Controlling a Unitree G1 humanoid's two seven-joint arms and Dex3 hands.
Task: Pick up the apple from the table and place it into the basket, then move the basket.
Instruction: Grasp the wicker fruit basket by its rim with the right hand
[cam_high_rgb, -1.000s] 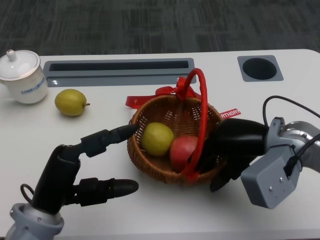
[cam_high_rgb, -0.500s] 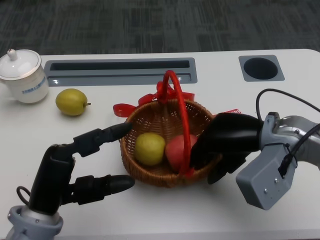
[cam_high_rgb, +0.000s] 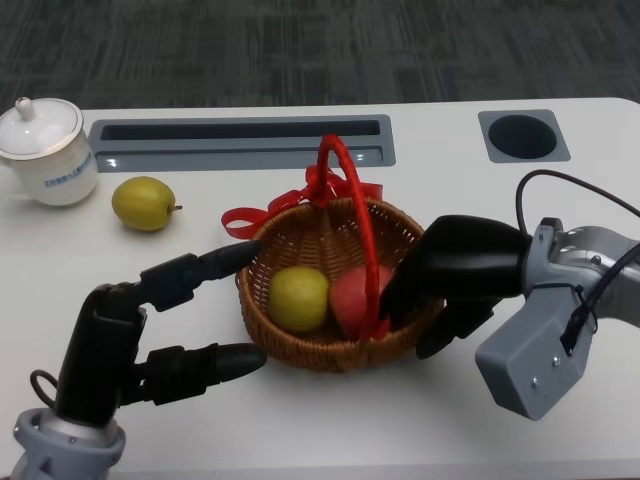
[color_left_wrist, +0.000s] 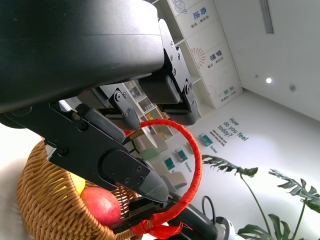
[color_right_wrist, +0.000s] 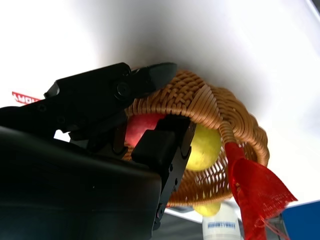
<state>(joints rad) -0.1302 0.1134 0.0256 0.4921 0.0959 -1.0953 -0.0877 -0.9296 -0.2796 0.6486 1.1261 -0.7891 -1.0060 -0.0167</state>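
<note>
On the white table (cam_high_rgb: 330, 420), near its middle, stands the wicker basket (cam_high_rgb: 300, 345) with its red handle (cam_high_rgb: 352, 215) arching upright over it. Inside lie two fruits touching each other: a yellow-green apple (cam_high_rgb: 298, 297) toward 9 o'clock and a red apple (cam_high_rgb: 357, 300) toward 3 o'clock, just beside the handle's near foot.

At the basket's 3 o'clock side, the right hand (cam_high_rgb: 455, 275) grips the rim: its black fingers (color_right_wrist: 165, 145) curl over the wicker edge, with some inside against the red apple and others outside the wall, as the right wrist view shows. A red ribbon (cam_high_rgb: 262, 210) trails from the far foot of the handle toward 10 o'clock.

At the basket's 9 o'clock side is the left hand (cam_high_rgb: 150, 325), holding nothing, its fingers spread apart. One fingertip (cam_high_rgb: 238, 255) appears over the basket's rim at about 10 o'clock; whether it presses, merely touches or stays clear of it I cannot tell. The lower finger (cam_high_rgb: 215, 362) is held in the air at about 8 o'clock, well above the height of the basket's foot.

Toward 10 o'clock from the basket, well apart, a second yellow-green fruit (cam_high_rgb: 143, 203) lies on the table. Farther out at the same side stands a white lidded cup (cam_high_rgb: 45, 152). Behind the basket at 12 o'clock runs a long grey recessed slot (cam_high_rgb: 240, 142), and at 2 o'clock sits a round dark opening (cam_high_rgb: 523, 136) in a grey square.
</note>
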